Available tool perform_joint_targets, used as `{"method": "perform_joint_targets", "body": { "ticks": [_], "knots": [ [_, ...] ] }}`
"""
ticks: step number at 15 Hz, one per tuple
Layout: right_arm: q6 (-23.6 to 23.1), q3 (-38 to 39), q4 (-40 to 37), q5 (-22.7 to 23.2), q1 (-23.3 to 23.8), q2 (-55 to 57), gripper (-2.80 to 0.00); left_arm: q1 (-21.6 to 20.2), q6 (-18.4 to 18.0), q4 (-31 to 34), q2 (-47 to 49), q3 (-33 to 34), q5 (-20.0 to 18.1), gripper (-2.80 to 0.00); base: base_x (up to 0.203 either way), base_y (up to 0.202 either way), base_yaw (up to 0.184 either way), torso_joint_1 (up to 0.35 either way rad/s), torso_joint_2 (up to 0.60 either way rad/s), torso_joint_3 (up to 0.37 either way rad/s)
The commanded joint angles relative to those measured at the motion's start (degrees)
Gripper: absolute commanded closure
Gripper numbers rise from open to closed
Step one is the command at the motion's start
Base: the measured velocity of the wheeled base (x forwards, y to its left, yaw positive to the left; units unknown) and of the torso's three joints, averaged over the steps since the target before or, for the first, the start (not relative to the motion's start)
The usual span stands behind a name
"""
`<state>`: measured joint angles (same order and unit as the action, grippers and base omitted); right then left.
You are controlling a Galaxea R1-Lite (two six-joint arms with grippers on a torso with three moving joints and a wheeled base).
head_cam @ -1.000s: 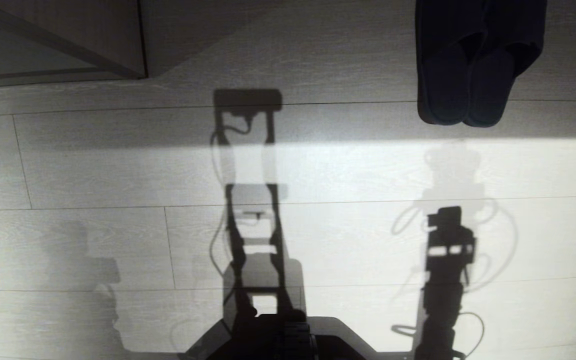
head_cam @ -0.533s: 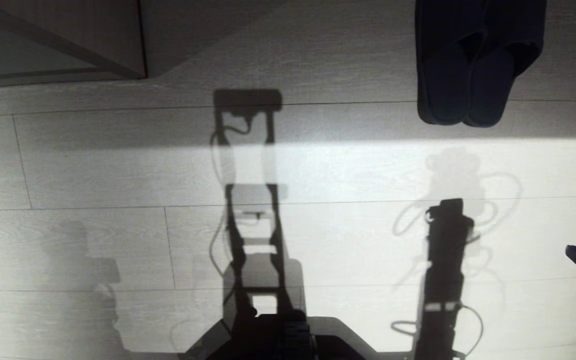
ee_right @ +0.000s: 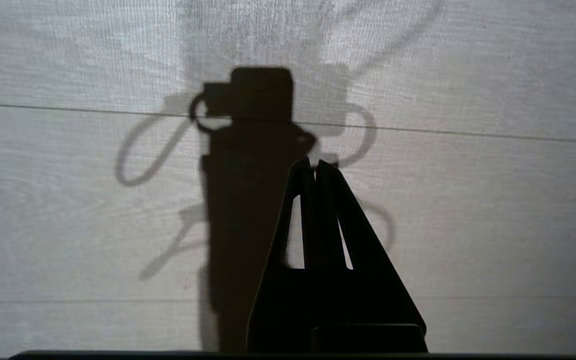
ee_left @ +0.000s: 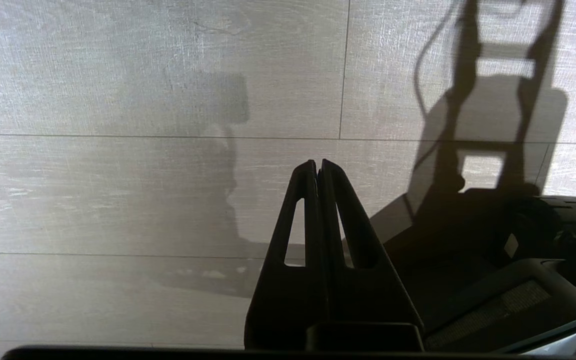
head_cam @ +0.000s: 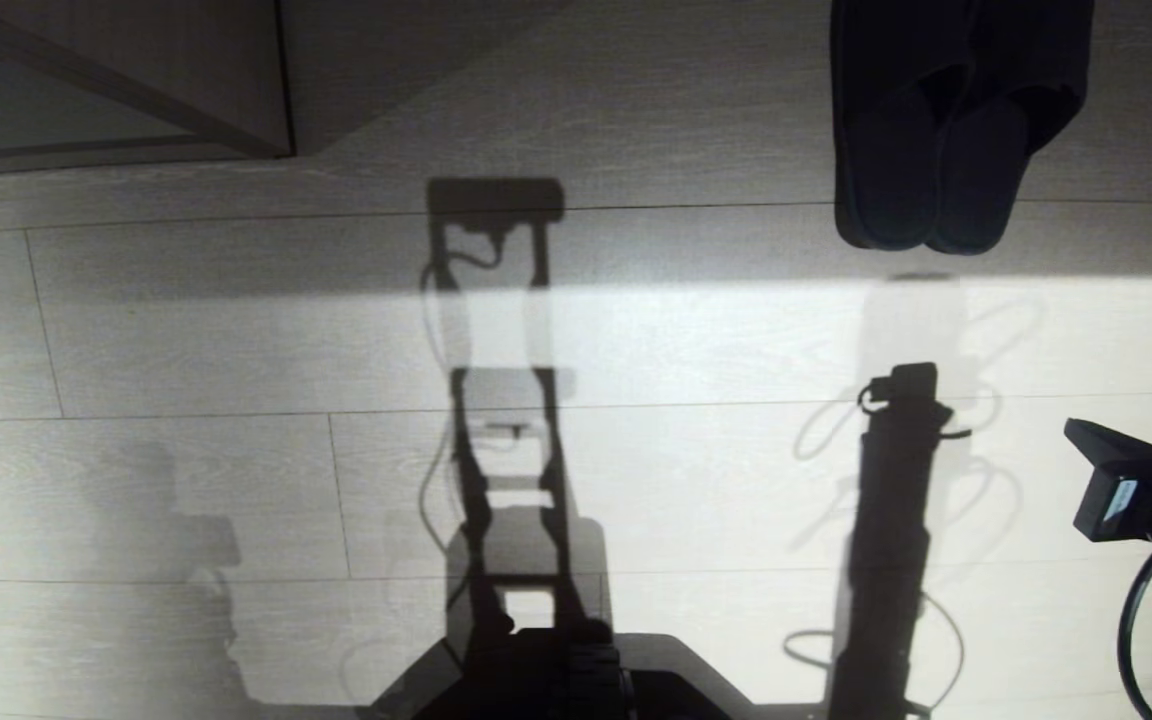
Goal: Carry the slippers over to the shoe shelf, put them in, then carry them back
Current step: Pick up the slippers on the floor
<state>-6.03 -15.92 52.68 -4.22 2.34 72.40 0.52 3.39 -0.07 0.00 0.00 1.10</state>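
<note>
Slippers (head_cam: 946,130) lie side by side on the floor (head_cam: 236,330) at one o'clock. Right gripper (ee_right: 314,165), clenched and empty, hovers at four o'clock; left gripper (ee_left: 318,165) is clenched too.

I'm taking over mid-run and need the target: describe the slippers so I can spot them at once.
In the head view, look across the pale plank floor to its shaded far strip, toward the robot's right. The slippers lie there side by side and touching, heels toward the robot, just beyond the sunlit band. They are the only dark, soft thing on the floor; the other dark shapes are flat shadows.
</note>
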Motion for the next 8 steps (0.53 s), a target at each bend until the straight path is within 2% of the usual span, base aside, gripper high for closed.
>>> {"method": "perform_joint_targets", "body": {
  "ticks": [1, 3, 4, 5, 6, 8],
  "knots": [
    [-0.11, -0.06, 4.21, 0.06, -0.16, 4.7, 0.0, 0.0, 0.04, -0.01, 0.0, 0.0, -0.03, 0.0, 0.0, 0.0, 0.0, 0.0, 0.0, 0.0],
    [-0.29, -0.51, 9.99, 0.52, -0.32, 6.26, 0.0, 0.0, 0.04, -0.01, 0.0, 0.0, 0.05, 0.0, 0.0, 0.0, 0.0, 0.0, 0.0, 0.0],
    [-0.32, -0.53, 10.01, 0.53, -0.32, 6.27, 0.0, 0.0, 0.04, -0.01, 0.0, 0.0, 0.02, 0.0, 0.0, 0.0, 0.0, 0.0, 0.0, 0.0],
    [-1.44, -0.7, 12.83, 0.62, -0.32, 7.42, -2.8, 0.0, 0.04, -0.01, 0.0, 0.0, -0.04, 0.0, 0.0, 0.0, 0.0, 0.0, 0.0, 0.0],
    [-2.23, -1.71, 16.33, 0.62, -0.73, 8.87, -2.8, 0.0, 0.04, -0.01, 0.0, 0.0, -0.04, 0.0, 0.0, 0.0, 0.0, 0.0, 0.0, 0.0],
    [-2.58, -2.25, 17.41, 0.61, -1.02, 9.3, -2.8, 0.0, 0.04, -0.01, 0.0, 0.0, 0.04, 0.0, 0.0, 0.0, 0.0, 0.0, 0.0, 0.0]
  ]
}}
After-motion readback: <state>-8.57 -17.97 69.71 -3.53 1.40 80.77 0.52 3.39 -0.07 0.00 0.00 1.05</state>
